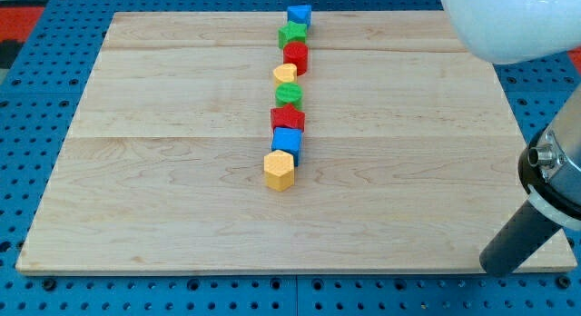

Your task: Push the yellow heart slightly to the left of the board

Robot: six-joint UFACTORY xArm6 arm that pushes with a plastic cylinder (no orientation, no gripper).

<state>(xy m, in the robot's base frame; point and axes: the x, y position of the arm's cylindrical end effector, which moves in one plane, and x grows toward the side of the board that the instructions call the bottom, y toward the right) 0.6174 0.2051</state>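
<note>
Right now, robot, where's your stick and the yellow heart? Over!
My tip at the board's bottom right, far from all blocks. Yellow heart sits mid-line, touching the red block above and the green block below. Its left side is open.

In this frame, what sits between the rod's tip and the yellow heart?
Nothing. In the camera view, my tip is at the board's lower right corner; the yellow heart sits in the central block column. Only bare wood lies on the line between them, which passes right of the red star.
</note>
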